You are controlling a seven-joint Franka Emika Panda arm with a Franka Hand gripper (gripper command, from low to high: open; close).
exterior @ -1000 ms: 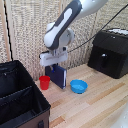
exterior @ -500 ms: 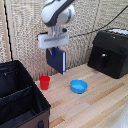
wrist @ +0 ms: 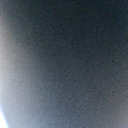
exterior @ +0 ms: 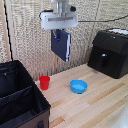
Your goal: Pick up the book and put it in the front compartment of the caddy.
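The dark navy book (exterior: 61, 45) hangs in the air, tilted, well above the wooden table, with my gripper (exterior: 57, 34) shut on its upper edge. The black fabric caddy (exterior: 20, 102) stands at the exterior view's lower left, a divider splitting it into two compartments; the book is up and to the right of it. The wrist view shows only a blurred dark surface (wrist: 64, 64) filling the frame, with a pale strip at one edge.
A small red cup (exterior: 44, 82) stands on the table just beside the caddy's right wall. A blue bowl (exterior: 78, 86) sits mid-table. A black boxy machine (exterior: 109, 52) stands at the right, against the woven wall.
My gripper has risen with the book, from lower down near the red cup to high above the table. The arm now comes straight down from above.
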